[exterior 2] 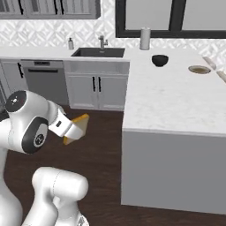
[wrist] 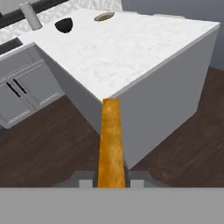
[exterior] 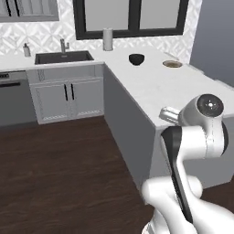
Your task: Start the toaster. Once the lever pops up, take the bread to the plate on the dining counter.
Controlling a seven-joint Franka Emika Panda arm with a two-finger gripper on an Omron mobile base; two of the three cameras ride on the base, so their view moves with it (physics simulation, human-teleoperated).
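the bread (wrist: 111, 140) is held edge-on between the nearly closed jaws of the gripper (wrist: 112, 180), short of the dining counter (wrist: 131, 57), and must be carried to the far plate (wrist: 104, 16)

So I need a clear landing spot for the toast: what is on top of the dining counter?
On the counter: a dark bowl and the plate, both at the far end. The plate's surface is too small to judge. The near end looks bare.

Dining counter (exterior: 151, 87) bears plate (exterior: 172, 64), dark bowl (exterior: 136, 59).
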